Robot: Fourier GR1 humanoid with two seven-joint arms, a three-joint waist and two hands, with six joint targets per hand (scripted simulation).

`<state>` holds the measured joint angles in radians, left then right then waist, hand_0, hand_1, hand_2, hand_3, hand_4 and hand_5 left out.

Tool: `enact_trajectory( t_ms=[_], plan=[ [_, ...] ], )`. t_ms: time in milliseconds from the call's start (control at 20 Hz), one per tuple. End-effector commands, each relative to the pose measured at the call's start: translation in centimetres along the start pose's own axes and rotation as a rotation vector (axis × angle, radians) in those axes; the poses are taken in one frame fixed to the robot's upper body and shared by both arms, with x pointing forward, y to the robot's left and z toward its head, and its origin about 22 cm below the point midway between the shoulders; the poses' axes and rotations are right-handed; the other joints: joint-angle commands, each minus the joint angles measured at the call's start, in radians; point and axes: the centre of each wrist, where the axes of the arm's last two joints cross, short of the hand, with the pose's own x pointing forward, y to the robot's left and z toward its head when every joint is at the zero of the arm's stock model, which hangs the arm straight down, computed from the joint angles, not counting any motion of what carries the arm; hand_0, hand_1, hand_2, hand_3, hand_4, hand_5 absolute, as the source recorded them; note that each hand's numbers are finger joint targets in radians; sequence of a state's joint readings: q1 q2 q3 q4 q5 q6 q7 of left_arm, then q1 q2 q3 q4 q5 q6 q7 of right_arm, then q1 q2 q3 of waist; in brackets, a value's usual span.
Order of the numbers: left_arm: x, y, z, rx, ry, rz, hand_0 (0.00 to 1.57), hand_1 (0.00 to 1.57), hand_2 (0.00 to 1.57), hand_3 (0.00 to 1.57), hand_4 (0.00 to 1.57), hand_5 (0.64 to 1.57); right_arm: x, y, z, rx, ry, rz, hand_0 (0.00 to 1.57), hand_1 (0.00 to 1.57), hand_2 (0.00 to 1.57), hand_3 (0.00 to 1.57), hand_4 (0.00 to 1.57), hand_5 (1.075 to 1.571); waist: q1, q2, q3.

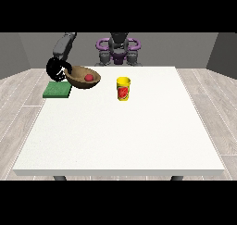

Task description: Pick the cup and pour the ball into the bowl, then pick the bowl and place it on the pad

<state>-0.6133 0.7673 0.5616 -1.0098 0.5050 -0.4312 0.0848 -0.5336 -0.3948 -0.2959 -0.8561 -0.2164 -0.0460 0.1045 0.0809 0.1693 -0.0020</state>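
Observation:
A brown bowl [84,78] with a red ball [88,77] inside it hangs tilted just above the table's far left part. The black hand at the view's left [57,69] is curled on the bowl's left rim and holds it up. Below and left of the bowl lies the green pad [57,90], with the bowl's left edge over the pad's right end. A yellow cup [123,89] with a red label stands upright near the table's middle, apart from the bowl. No hand shows at the view's right.
The white table [120,136] stretches wide toward the camera. The robot's torso [118,50] stands behind the far edge. Wooden floor surrounds the table.

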Motion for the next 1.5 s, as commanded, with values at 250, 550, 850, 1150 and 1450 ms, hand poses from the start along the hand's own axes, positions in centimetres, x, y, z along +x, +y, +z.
enact_trajectory(
  t_ms=[250,550,850,1150,1450],
  plan=[
    [-0.7,4.3,2.6,0.059,-0.021,-0.027,0.00,0.00,0.00,0.00,0.70,1.562,2.0,-3.0,0.1,0.021,-0.035,0.153,1.57,1.57,1.57,1.57,0.98,1.570,-0.057,0.035,0.0016],
    [-0.3,2.8,2.0,0.067,-0.164,-0.076,0.00,0.00,0.00,0.00,0.70,1.562,5.7,-7.7,-0.6,0.001,-0.191,0.012,1.57,1.57,1.57,1.37,0.99,1.571,-0.042,0.190,0.0031],
    [4.0,1.3,1.1,0.030,-0.306,-0.049,0.00,0.00,0.00,0.00,0.68,1.559,4.9,-12.0,-0.4,-0.103,-0.304,0.031,1.57,1.57,1.57,0.08,0.96,1.571,0.007,0.318,0.0051],
    [5.2,1.8,2.6,0.054,-0.320,-0.048,0.00,0.00,0.00,0.00,0.69,1.558,5.7,-16.4,0.8,-0.118,-0.338,0.045,1.57,1.57,1.57,0.00,0.98,1.571,-0.019,0.345,0.0052],
    [5.7,1.6,3.0,0.051,-0.292,-0.043,0.00,0.00,0.00,0.00,0.70,1.555,5.7,-15.2,0.0,-0.115,-0.292,0.073,1.57,1.57,1.57,0.09,0.98,1.570,0.001,0.302,0.0033]
  ],
)
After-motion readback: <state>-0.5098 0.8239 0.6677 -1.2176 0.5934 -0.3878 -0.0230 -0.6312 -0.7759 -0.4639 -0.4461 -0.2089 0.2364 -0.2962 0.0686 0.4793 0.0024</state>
